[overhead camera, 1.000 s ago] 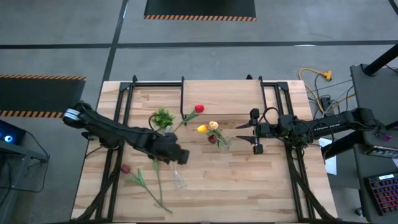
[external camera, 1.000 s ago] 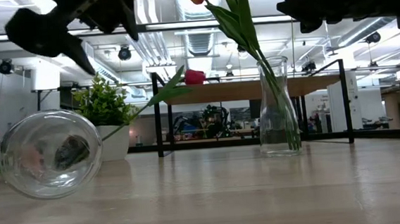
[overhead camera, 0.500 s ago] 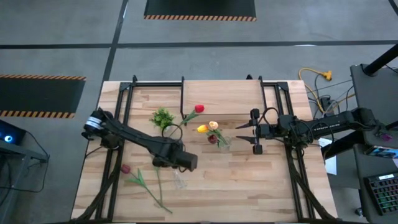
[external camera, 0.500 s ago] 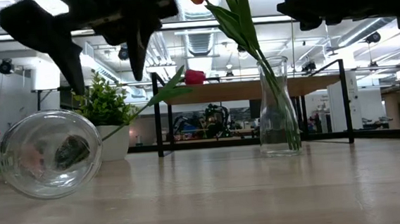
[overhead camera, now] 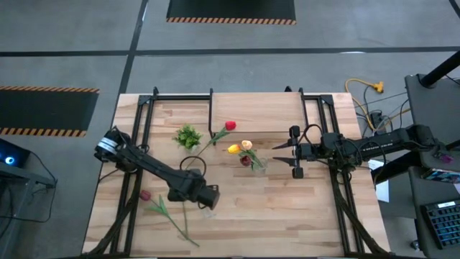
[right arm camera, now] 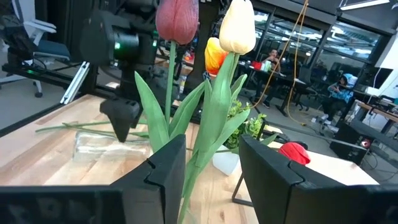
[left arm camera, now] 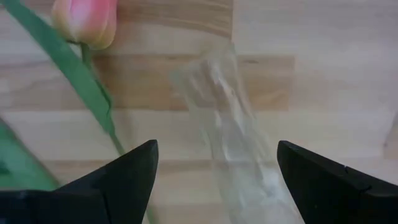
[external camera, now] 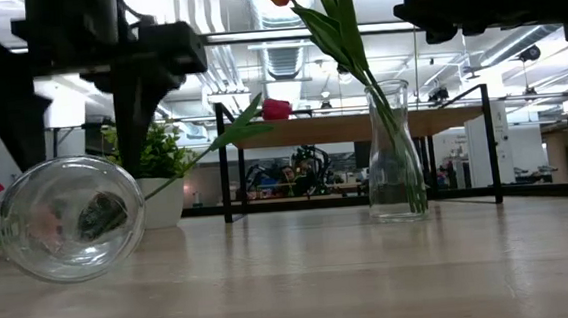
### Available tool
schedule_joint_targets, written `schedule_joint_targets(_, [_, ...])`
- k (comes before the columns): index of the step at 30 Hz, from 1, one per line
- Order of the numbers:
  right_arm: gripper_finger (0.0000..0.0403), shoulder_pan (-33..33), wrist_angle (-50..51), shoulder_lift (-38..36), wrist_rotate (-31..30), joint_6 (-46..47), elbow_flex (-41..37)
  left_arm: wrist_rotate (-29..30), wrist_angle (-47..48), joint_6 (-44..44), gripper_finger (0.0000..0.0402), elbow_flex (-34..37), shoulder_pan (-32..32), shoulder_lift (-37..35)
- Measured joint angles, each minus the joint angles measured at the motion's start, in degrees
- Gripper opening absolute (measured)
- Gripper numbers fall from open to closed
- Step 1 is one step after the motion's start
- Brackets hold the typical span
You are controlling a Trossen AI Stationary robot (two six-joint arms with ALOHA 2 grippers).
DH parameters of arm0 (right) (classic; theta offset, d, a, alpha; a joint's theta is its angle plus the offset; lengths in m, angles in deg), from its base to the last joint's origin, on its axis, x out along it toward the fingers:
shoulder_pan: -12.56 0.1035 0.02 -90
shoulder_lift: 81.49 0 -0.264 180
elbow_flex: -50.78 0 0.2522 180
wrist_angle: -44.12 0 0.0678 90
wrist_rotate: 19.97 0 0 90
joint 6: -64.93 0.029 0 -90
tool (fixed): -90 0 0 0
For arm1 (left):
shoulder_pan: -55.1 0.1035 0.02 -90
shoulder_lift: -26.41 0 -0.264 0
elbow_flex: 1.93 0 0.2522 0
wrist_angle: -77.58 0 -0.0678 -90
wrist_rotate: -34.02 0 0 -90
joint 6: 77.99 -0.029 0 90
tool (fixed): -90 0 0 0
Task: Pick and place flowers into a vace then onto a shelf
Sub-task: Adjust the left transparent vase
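Done so far: three flowers (overhead camera: 244,150) stand in the upright vase (external camera: 395,151) at mid-worktop, heads maroon, yellow and cream, as my right wrist view shows.

Still loose: a red tulip (overhead camera: 229,125) lies at the far side, its stem running toward the small plant (overhead camera: 188,136); a pink tulip (overhead camera: 146,195) and more stems lie near-left on the worktop (overhead camera: 287,216).

Second vase (external camera: 71,220): on its side, near-left, empty of flowers as far as I can see.

Left gripper (overhead camera: 207,196): I have it low over the fallen vase, jaws spread wide to either side of the glass and holding nothing; the left wrist view shows the vase lying between the two fingers (left arm camera: 127,174).

Right gripper (overhead camera: 294,152): parked just right of the upright vase, level with the stems; jaws part open with the stems showing between them in the right wrist view, gripping nothing I can make out.

Shelf (external camera: 362,125): at the far side behind the vase, and I see no vase on it.

My reading: roughly halfway through filling; the loose tulips remain to be placed, the fallen vase looks next to be picked up, and the shelf step is not yet begun.
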Motion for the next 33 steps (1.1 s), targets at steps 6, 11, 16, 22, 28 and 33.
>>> schedule_joint_targets(6, [0.0141,0.0,-0.01,0.0,0.0,0.39,0.0,0.0,-7.43,0.04,0.0311,6.51,0.55,0.0])
schedule_joint_targets(11, [0.0136,0.0,-0.02,0.0,0.0,1.24,0.0,-0.11,-15.86,-1.04,0.0311,11.08,0.9,0.02])
schedule_joint_targets(16, [0.0132,0.0,-0.02,0.0,0.0,1.2,0.0,-0.21,-19.15,-2.62,0.0306,13.59,0.85,-0.18])
schedule_joint_targets(22, [0.0136,0.0,-0.02,0.0,0.0,1.05,0.0,-0.52,-18.6,-3.92,0.0244,13.9,0.85,-0.39])
schedule_joint_targets(28, [0.0132,0.0,-0.06,-0.02,0.0,1.02,0.0,1.49,-18.94,-6.47,0.016,12.51,0.92,-1.29])
schedule_joint_targets(33, [0.0127,-0.02,-0.04,-0.02,0.0,1.22,0.0,4.74,-18.64,-10.83,0.016,11.21,1.57,-1.78])
